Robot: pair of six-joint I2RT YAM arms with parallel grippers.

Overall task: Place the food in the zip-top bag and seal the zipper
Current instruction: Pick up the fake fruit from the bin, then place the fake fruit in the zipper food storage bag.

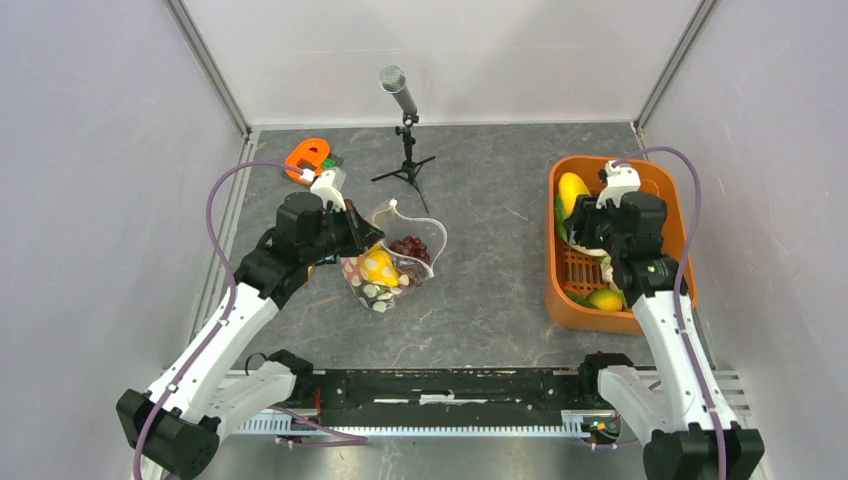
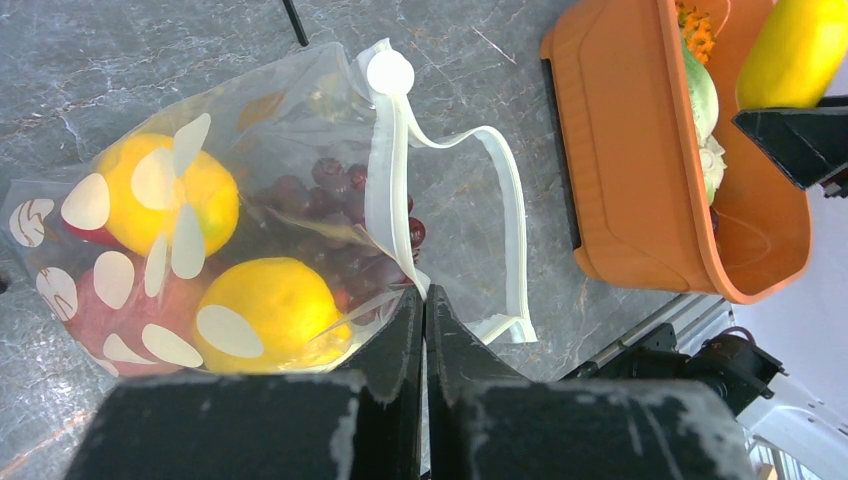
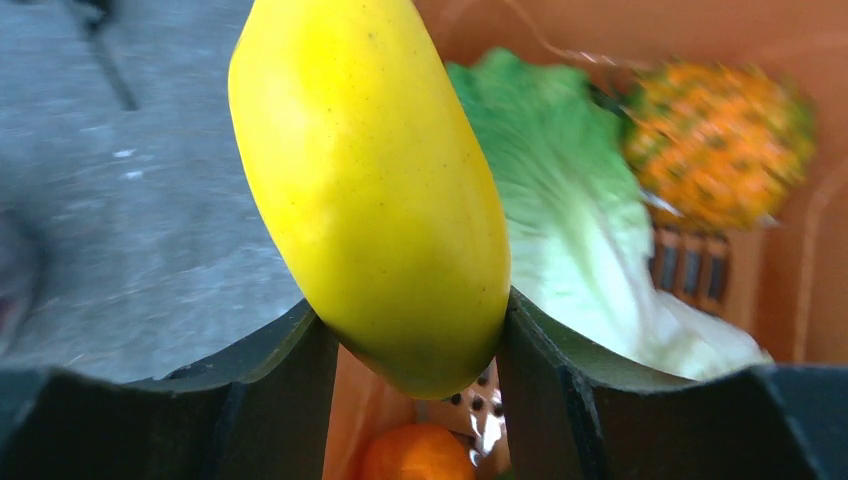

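The clear dotted zip-top bag point(image 1: 392, 268) lies left of centre with its mouth open. Two yellow fruits point(image 2: 270, 310), dark grapes point(image 2: 330, 195) and red pieces point(image 2: 95, 315) are inside it. My left gripper point(image 2: 423, 300) is shut on the bag's mouth edge, pinching the white zipper point(image 2: 385, 180). Over the orange tub, my right gripper point(image 3: 410, 335) is shut on a long yellow fruit point(image 3: 370, 180), also seen from above as the yellow fruit point(image 1: 573, 190). Green lettuce point(image 3: 570, 220), an orange pineapple point(image 3: 715, 140) and a small orange piece point(image 3: 415, 455) lie in the tub below it.
The orange tub point(image 1: 560, 305) stands at the right side of the table. A microphone on a small tripod point(image 1: 405, 130) stands at the back centre. An orange object point(image 1: 305, 158) lies at the back left. Walls close in the table on three sides.
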